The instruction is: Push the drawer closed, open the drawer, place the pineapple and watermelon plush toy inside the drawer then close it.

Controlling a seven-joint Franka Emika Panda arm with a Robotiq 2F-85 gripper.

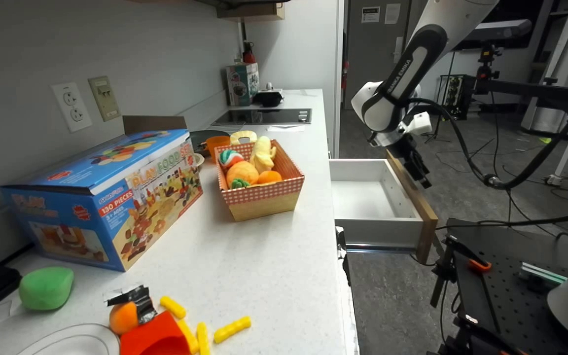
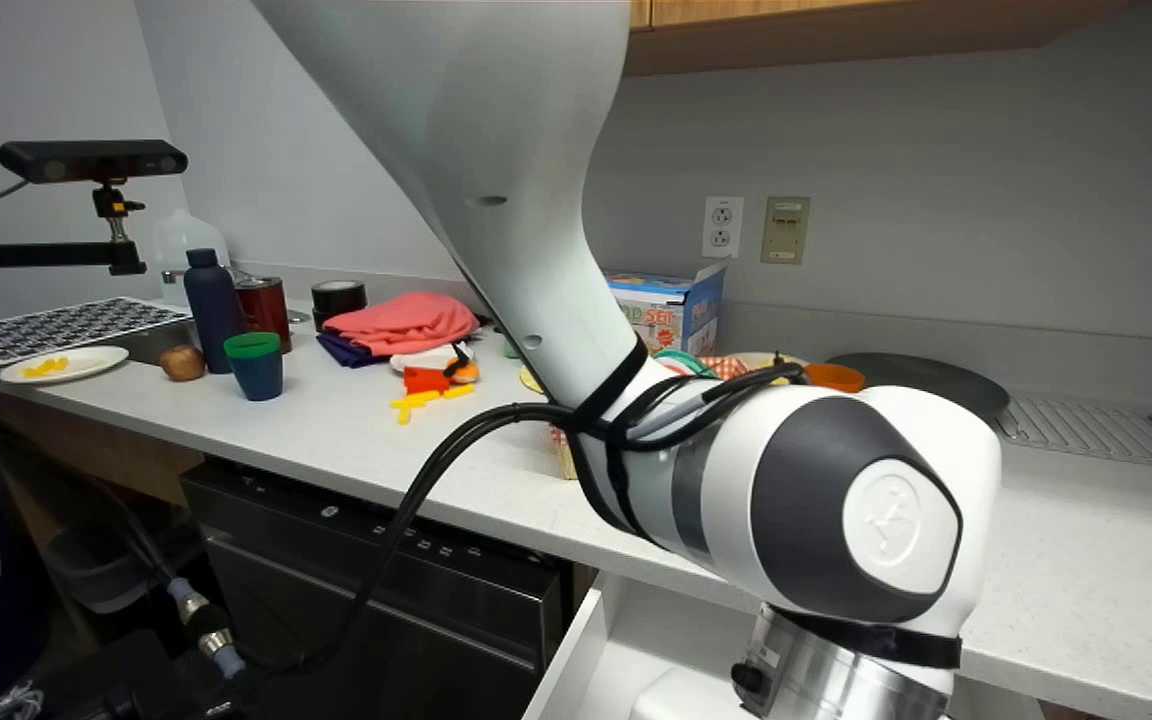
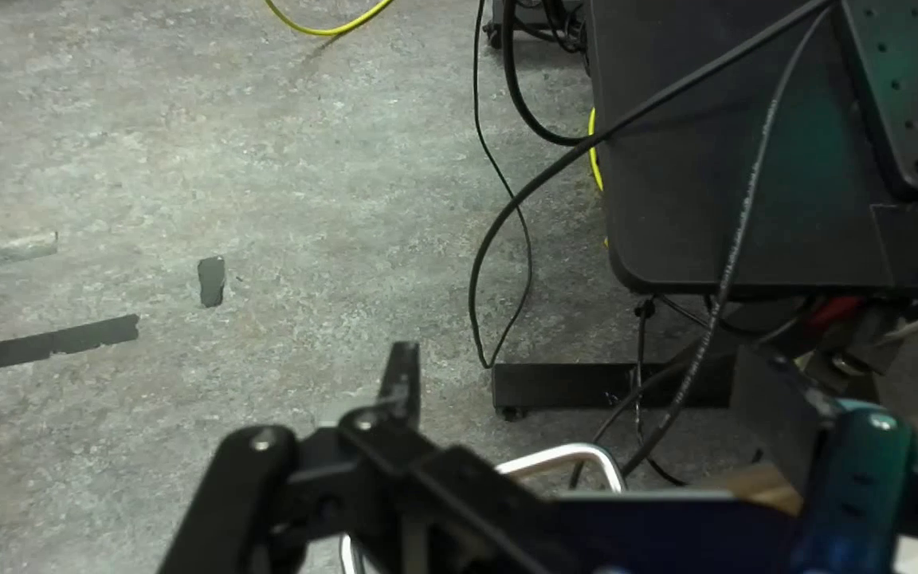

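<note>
There's the claw (image 1: 421, 178), fingers (image 3: 403, 383) spread and released, hanging by the far part of the front panel (image 1: 427, 231), the drawer (image 1: 382, 229) jutting out just left of it, and the watermelon toy (image 1: 230, 158) in the basket (image 1: 264, 202) farther left on the counter (image 1: 264, 266).

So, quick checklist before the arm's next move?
1. Drawer pulled out: ok.
2. Watermelon plush visible: ok, in the basket.
3. Pineapple plush identified: ok, likely the orange one with green leaves, same basket.
4. Jaws open: ok, parted in the wrist view.
5. Jaws clear of the drawer's front panel: cannot tell, any contact isn't visible.
6. Both plush toys loaded for the final close: not ok, neither is in the drawer.
</note>
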